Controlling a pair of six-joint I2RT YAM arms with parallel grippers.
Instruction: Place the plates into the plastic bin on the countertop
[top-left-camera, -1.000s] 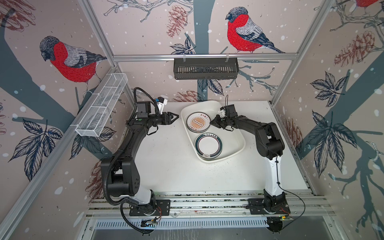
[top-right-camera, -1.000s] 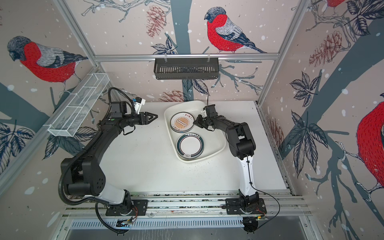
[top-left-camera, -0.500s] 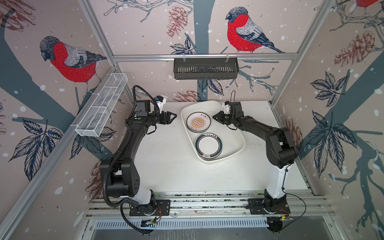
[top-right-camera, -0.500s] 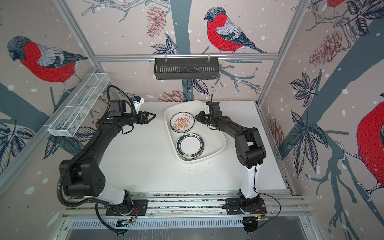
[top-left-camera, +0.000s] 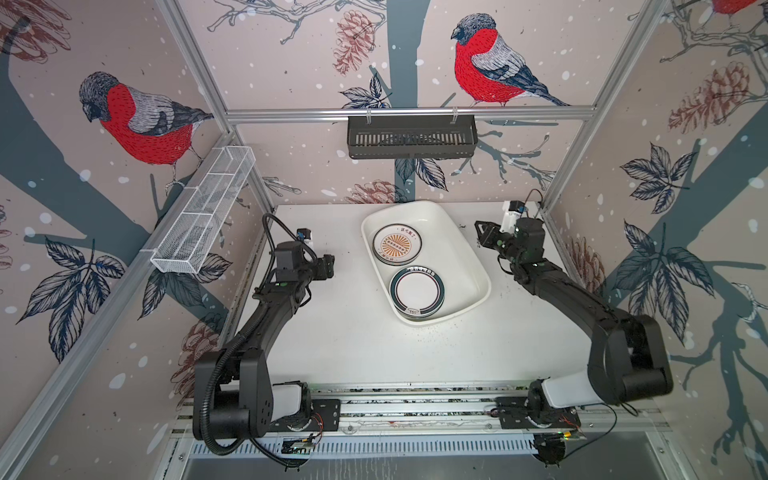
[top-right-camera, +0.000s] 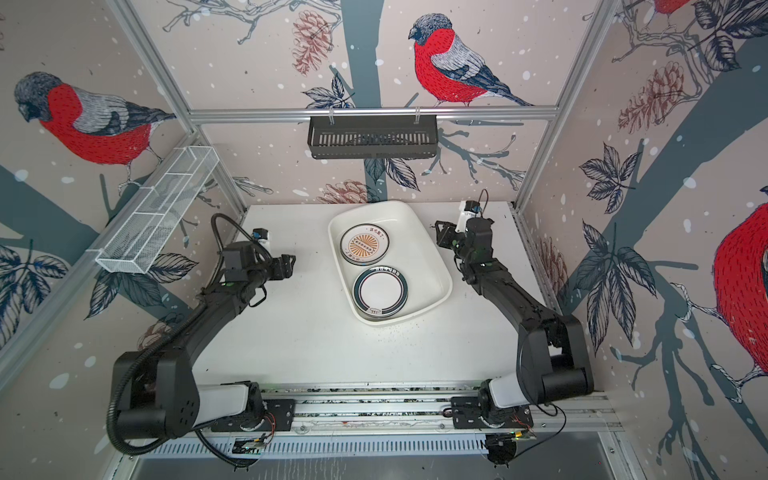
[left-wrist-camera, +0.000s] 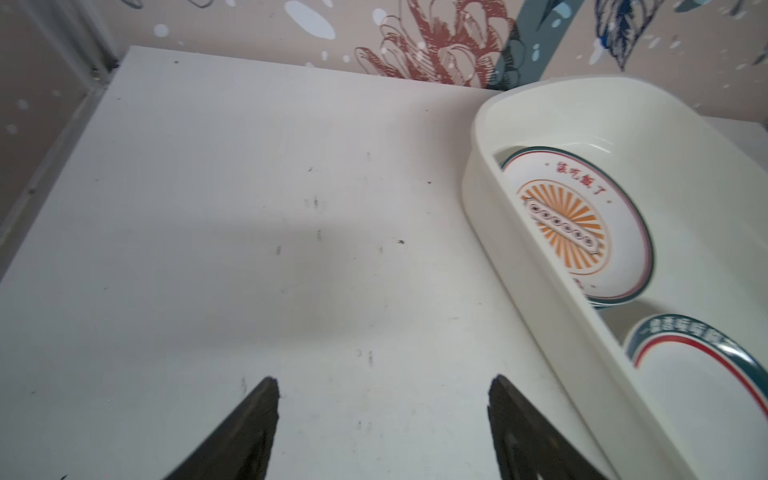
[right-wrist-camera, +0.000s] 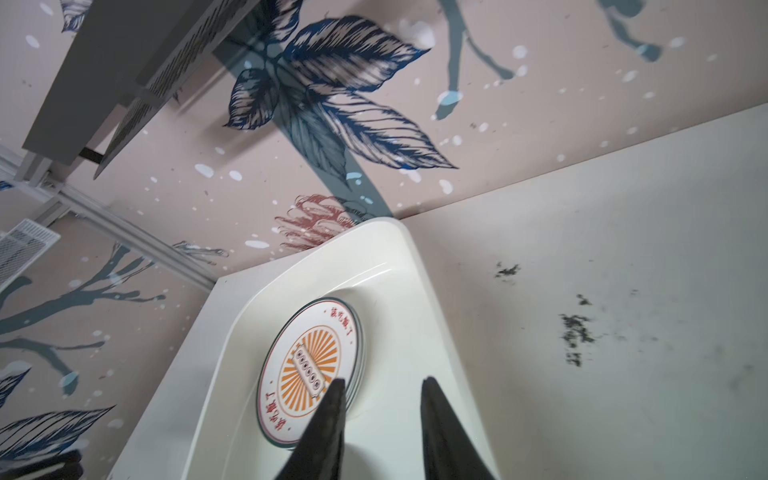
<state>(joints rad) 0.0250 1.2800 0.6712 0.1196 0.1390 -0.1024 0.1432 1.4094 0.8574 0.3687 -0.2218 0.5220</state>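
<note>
With the plates (top-left-camera: 397, 244) lying in the plastic bin (top-left-camera: 455, 266), both arms are retreating, the left gripper (top-left-camera: 331, 267) spreading its fingers (left-wrist-camera: 249, 428) wide, the right gripper (top-left-camera: 480, 233) parting narrowly, both empty.

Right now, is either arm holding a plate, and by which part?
Nothing is held. The left fingers and right fingers stand apart, empty; the sunburst plate and dark-rimmed plate lie in the plastic bin.

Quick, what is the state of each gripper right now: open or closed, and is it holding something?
Left gripper: open wide, holding nothing.
Right gripper: partly open, holding nothing.
</note>
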